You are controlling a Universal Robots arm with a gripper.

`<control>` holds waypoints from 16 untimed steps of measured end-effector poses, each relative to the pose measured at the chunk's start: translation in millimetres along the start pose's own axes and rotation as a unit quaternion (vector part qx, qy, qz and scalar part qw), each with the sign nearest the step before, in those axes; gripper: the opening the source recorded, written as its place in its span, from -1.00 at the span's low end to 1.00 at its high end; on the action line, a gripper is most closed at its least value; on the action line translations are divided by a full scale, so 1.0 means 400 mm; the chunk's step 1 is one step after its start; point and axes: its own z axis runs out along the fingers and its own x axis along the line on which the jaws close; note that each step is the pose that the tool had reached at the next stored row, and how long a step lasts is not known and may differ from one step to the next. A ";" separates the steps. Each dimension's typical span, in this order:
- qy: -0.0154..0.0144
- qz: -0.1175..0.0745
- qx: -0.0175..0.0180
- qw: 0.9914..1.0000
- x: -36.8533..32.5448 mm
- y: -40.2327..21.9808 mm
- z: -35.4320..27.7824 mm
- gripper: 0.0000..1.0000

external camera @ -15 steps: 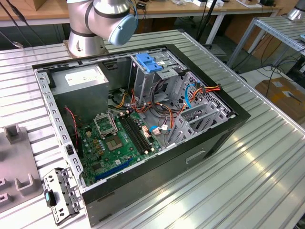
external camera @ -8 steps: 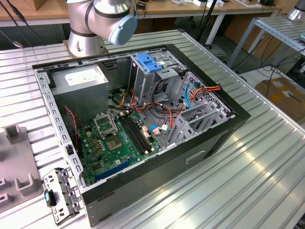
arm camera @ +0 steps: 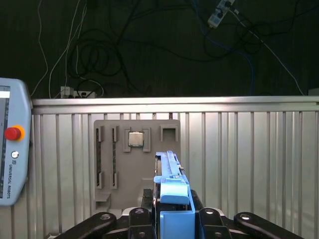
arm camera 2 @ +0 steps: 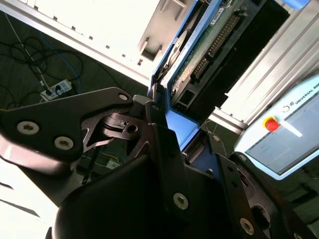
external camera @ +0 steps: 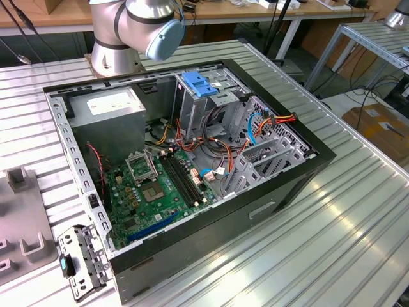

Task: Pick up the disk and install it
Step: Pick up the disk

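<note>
In both wrist views my gripper [arm camera: 172, 211] [arm camera 2: 178, 130] is shut on the disk. The disk [arm camera 2: 212, 42] sits in a blue plastic carrier and shows its green circuit-board side in the second wrist view. In the first wrist view the disk [arm camera: 173, 186] stands edge-on between the black fingers [arm camera: 139, 219], held above a ribbed metal table. The open computer case [external camera: 192, 160] lies on its side in the exterior view, with the drive cage and its blue latch piece [external camera: 201, 84] at the far side.
Inside the case are a grey power-supply box [external camera: 108, 109], a green motherboard [external camera: 160, 185] and loose cables [external camera: 255, 128]. A grey fixture plate [arm camera: 137, 164] holds a processor chip [arm camera: 135, 138]. A teach pendant [arm camera: 10, 149] lies beside it. The arm's base [external camera: 128, 32] stands behind the case.
</note>
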 end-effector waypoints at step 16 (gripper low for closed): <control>0.000 0.000 0.000 1.000 0.000 -0.018 0.000 -0.25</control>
